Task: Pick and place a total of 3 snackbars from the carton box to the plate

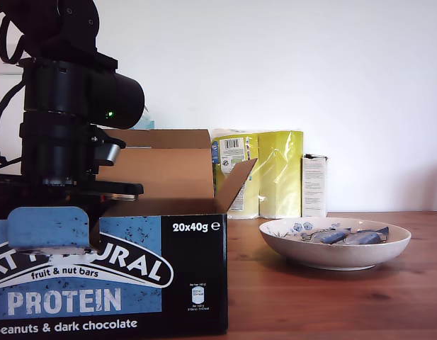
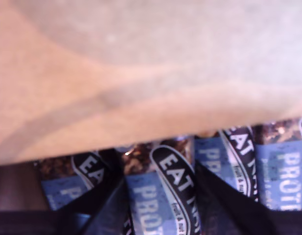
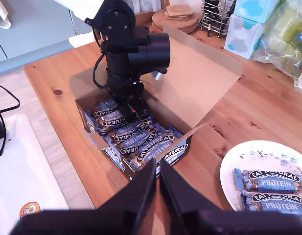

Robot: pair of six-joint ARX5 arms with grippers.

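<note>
At the exterior view's left, the matte black arm of my first gripper (image 3: 132,108) reaches down into the carton box (image 1: 193,283), a brown cardboard carton with raised flaps and a glossy blue-and-black printed front. We cannot see the jaws themselves in that view, since the box wall hides them; the first wrist view shows its dark fingers (image 2: 104,196) spread apart on either side of one of the snackbars (image 2: 160,196), slim shiny blue wrappers with white lettering packed in rows, but the picture is blurred and we cannot tell whether the pads touch the bar. A tan flap (image 2: 141,73) fills most of that view. Behind the box, towards the middle of the exterior view, stand a yellow plastic-wrapped pack (image 1: 264,173) and a narrow white carton (image 1: 314,185) on the wooden table (image 1: 331,297). At the exterior view's right sits the plate (image 1: 335,253), a shallow speckled off-white dish with blue flowers, holding two bars (image 3: 268,188) side by side (partly cut off in the second wrist view). My second gripper (image 3: 158,183) hovers above the box's near corner, its black jaws pressed together on nothing.
</note>
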